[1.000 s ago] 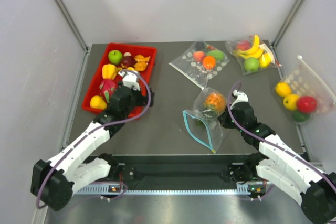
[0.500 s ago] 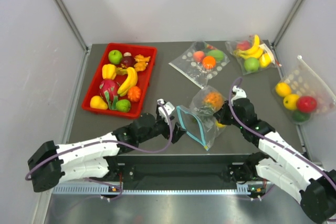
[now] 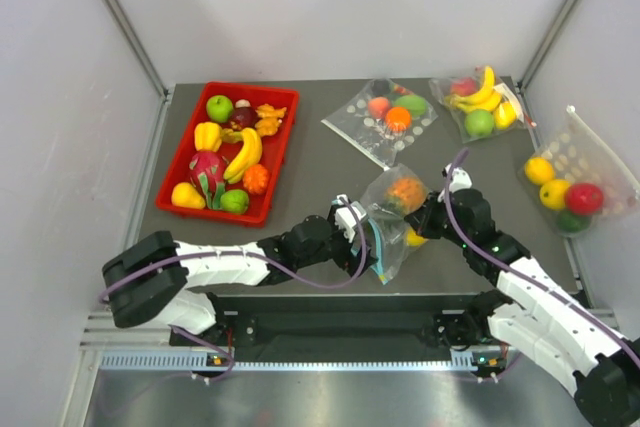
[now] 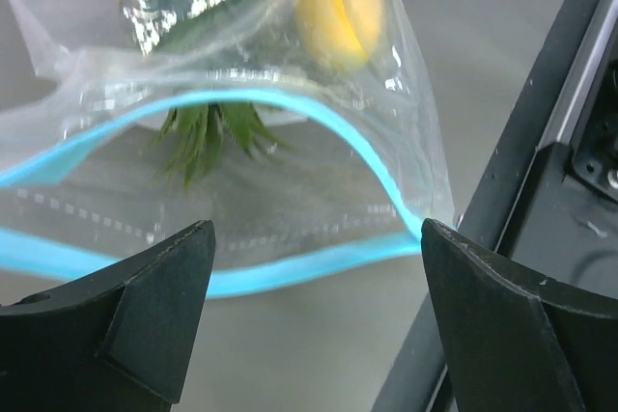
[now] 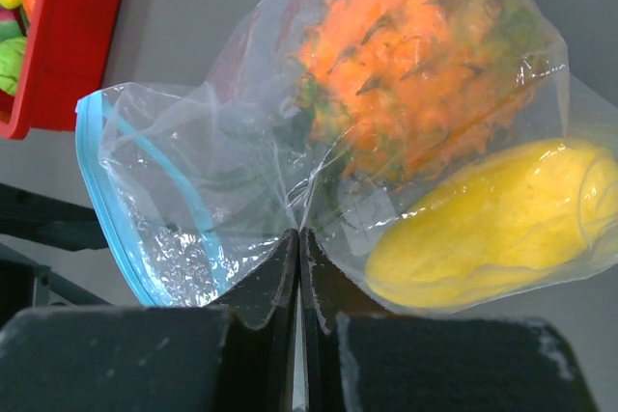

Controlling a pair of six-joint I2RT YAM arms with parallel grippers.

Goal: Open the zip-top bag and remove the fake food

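Dark grey table [image 3: 320, 177] enclosed by pale, plain walls [image 3: 340, 7].

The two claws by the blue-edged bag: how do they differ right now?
The left gripper stands wide open and holds nothing; the right gripper is shut, pinching a fold of the zip-top bag. The left gripper faces the bag's open mouth, edged by the teal zip strip; the right gripper grips the plastic beside the pineapple and the yellow fruit. Both are at the same bag.
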